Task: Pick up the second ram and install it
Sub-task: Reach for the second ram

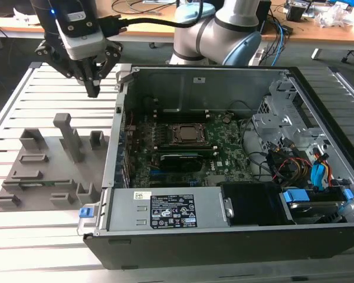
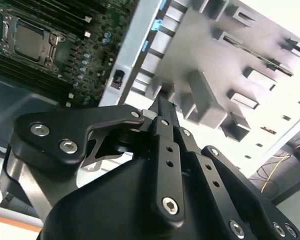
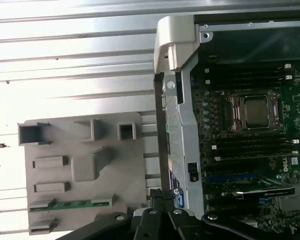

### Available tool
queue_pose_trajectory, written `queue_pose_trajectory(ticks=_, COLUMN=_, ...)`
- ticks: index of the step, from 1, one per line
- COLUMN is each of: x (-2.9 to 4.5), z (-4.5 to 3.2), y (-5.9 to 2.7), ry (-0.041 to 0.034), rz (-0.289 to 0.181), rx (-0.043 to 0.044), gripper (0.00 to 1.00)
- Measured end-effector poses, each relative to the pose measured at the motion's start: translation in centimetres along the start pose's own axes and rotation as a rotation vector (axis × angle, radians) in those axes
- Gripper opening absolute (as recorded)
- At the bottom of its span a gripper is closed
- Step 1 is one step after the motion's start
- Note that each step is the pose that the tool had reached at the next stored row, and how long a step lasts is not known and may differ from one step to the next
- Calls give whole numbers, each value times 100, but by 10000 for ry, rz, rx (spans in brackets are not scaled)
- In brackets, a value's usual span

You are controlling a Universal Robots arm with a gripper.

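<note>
Claw sits pinched shut, empty; lowered unopened, I judge it would knock the second ram below and aside.

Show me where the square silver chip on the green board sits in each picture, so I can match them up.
Exterior view: the silver chip lies mid-board inside the open computer case.
Second wrist view: the chip lies across the case wall from the grey tray.
First wrist view: the chip lies between rows of dark slots.
Shared landmark: the grey tray beside the case.
</note>
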State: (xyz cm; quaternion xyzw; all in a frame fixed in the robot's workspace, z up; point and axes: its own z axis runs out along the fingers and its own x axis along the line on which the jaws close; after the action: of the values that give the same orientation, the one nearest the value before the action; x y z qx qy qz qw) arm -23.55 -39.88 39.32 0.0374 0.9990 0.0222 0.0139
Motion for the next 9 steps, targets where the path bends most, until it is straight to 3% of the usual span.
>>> queue_pose_trajectory(ticks=7, x=442, z=-10, y=-33, ry=0, rz=0, rx=0, gripper=11)
queue_pose_trajectory(ticks=9, x=515, z=-11, y=-39, ry=0, rz=-2, rx=0, gripper=11)
